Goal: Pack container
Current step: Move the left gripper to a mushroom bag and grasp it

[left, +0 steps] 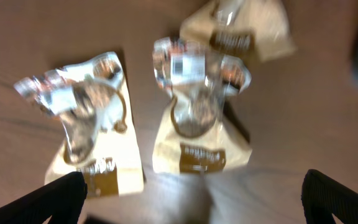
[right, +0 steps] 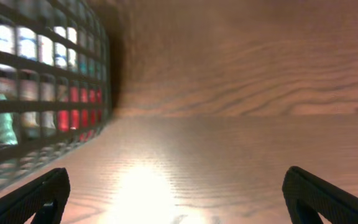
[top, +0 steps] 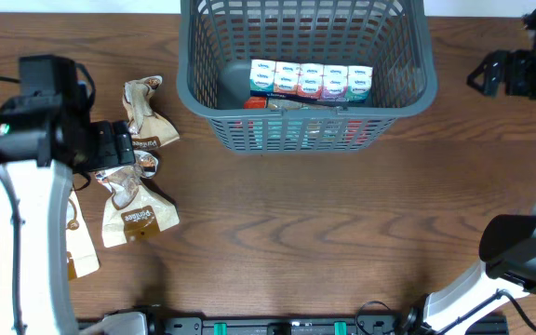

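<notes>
Jaws gape both sides: left jaws over packets, right jaws beside container wall.

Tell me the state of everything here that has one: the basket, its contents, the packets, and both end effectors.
container, upright, partly filled.
carton row, inside the container, standing side by side.
beige pouches, lying on the table, not packed.
left end effector, open, empty, above the pouches.
right end effector, open, empty, beside the container.
</notes>
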`<state>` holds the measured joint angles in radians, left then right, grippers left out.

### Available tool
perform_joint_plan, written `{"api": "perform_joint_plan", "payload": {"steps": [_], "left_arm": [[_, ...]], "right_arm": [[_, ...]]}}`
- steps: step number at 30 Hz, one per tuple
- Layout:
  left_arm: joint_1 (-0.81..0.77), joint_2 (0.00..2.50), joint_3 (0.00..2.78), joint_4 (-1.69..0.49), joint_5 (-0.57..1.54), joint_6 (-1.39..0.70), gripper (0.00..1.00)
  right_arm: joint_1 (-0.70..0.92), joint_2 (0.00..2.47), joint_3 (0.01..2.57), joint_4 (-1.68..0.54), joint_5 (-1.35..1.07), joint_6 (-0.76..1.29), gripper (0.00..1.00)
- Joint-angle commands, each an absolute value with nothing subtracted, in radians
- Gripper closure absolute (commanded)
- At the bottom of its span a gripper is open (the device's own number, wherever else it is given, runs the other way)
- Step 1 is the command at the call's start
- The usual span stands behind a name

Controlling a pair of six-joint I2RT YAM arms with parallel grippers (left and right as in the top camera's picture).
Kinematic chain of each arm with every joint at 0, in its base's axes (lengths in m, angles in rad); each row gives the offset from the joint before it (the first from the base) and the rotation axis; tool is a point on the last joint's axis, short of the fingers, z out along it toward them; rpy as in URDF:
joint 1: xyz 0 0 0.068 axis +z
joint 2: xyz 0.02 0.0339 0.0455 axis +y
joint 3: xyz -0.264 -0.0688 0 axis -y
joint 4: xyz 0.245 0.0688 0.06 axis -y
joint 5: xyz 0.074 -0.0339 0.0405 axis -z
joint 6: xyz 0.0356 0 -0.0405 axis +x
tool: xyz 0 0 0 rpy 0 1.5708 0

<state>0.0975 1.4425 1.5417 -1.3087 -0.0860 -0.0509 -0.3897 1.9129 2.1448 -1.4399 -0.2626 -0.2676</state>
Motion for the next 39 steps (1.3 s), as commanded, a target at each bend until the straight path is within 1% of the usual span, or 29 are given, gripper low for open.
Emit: {"api": "perform_joint_plan", "payload": {"steps": [1,3,4,5,6,12,18,22,27,31,32,34,35,37,38,39], "left_arm": [[0.103,1.502,1.555,-1.331,-0.094,-0.039,0.01],[0.102,1.531,1.543,-1.320,-0.091,-0.039,0.01],[0.103,1.542,1.531,-1.304,-0.091,-0.039,0.03],[0.103,1.548,1.518,-1.289,-0.091,-0.040,0.10],[0.103,1.552,1.487,-1.256,-0.091,-0.044,0.13],[0.103,1.552,1.298,-1.092,-0.069,-0.069,0.12],[0.102,1.552,1.065,-0.891,-0.010,-0.088,0.12],[0.103,1.553,0.957,-0.790,-0.009,-0.088,0.12],[0.103,1.567,0.865,-0.654,-0.009,-0.099,0.13],[0.103,1.605,0.852,-0.606,-0.011,-0.100,0.13],[0.103,1.615,0.852,-0.593,-0.012,-0.100,0.14],[0.103,1.639,0.852,-0.562,-0.012,-0.100,0.21],[0.103,1.650,0.852,-0.550,-0.012,-0.101,0.26],[0.103,1.670,0.852,-0.532,-0.011,-0.114,0.34],[0.103,1.676,0.852,-0.529,-0.011,-0.115,0.42],[0.103,1.678,0.852,-0.529,-0.011,-0.115,0.54]], "right_arm": [[-0.391,1.910,2.016,-1.383,-0.277,-0.250,0.01],[-0.391,1.910,1.947,-1.344,-0.277,-0.251,0.01],[-0.391,1.910,1.917,-1.325,-0.278,-0.251,0.01],[-0.390,1.910,1.889,-1.307,-0.278,-0.251,0.01],[-0.389,1.910,1.858,-1.287,-0.277,-0.251,0.01],[-0.385,1.910,1.787,-1.252,-0.277,-0.252,0.01],[-0.385,1.909,1.785,-1.250,-0.278,-0.256,0.01],[-0.382,1.909,1.785,-1.255,-0.278,-0.263,0.01],[-0.371,1.909,1.785,-1.268,-0.278,-0.264,0.01],[-0.354,1.909,1.785,-1.275,-0.278,-0.267,0.01],[-0.349,1.909,1.785,-1.275,-0.278,-0.267,0.01],[-0.340,1.909,1.785,-1.275,-0.278,-0.270,0.01],[-0.336,1.909,1.785,-1.275,-0.277,-0.270,0.01],[-0.329,1.909,1.785,-1.276,-0.277,-0.270,0.01],[-0.326,1.909,1.785,-1.275,-0.277,-0.270,0.01],[-0.324,1.909,1.785,-1.275,-0.277,-0.270,0.01]]}}
